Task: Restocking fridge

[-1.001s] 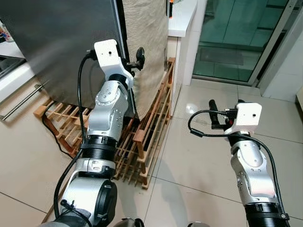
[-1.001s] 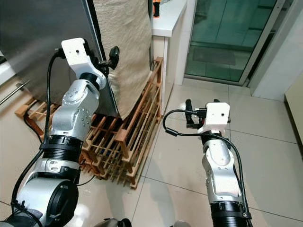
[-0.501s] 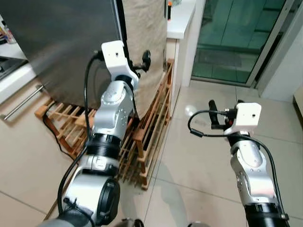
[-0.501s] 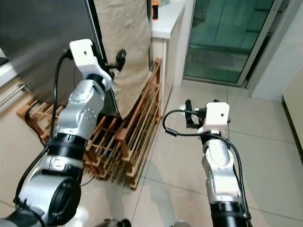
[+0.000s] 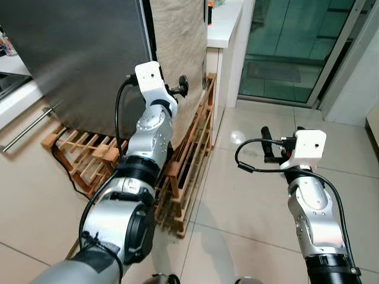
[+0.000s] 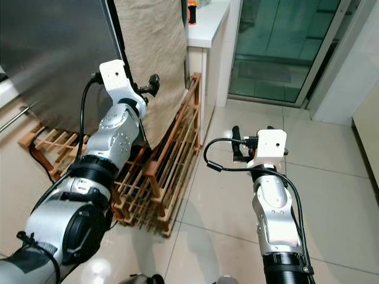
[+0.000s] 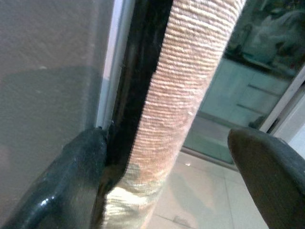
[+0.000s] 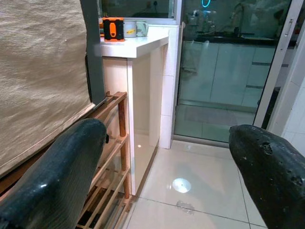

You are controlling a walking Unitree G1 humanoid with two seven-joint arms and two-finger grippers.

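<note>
Left end effector, fingers spread wide, at the edge of the tall grey steel fridge door, against the beige woven cloth; slatted wooden rack leaning below; right end effector wide apart, empty, above the glossy tiled floor; white desk behind.

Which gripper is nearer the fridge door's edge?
Left. The left gripper is up at the fridge door edge, fingers open astride it. The right gripper hangs open over the floor tiles, well clear to the right.
</note>
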